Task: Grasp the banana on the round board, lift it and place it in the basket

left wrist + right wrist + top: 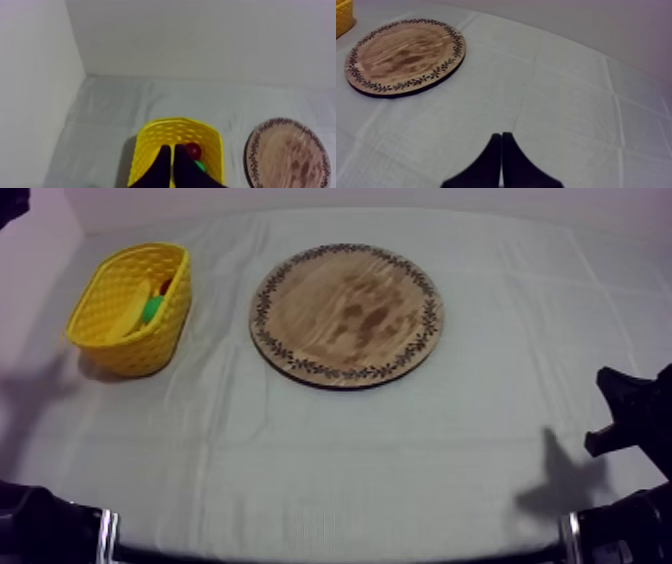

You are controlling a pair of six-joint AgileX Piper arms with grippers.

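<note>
Wood of the round board (pixel 347 313) is bare: no fruit lies on it, and the grey-white cloth (pixel 330 458) around it carries no fruit either. The yellow basket (pixel 160 338) stands well apart from the board, at my left side of the table. Inside it I see a small red fruit (pixel 193 149), a green piece (pixel 152 310) and, beside that, what I take for the banana (pixel 135 306). It is a pale yellow shape, close in colour to the basket, so I cannot be sure. My left gripper (pixel 172 148) hangs above the basket, its two fingers pressed together with nothing between them. My right gripper (pixel 501 135) is low over the cloth at the other side, near the board but apart from it, with fingers also pressed together on nothing. By my judgement the task is practically done: the board is cleared and the banana seems to be in the basket. Only the return of the left arm to its rest place is left.
</note>
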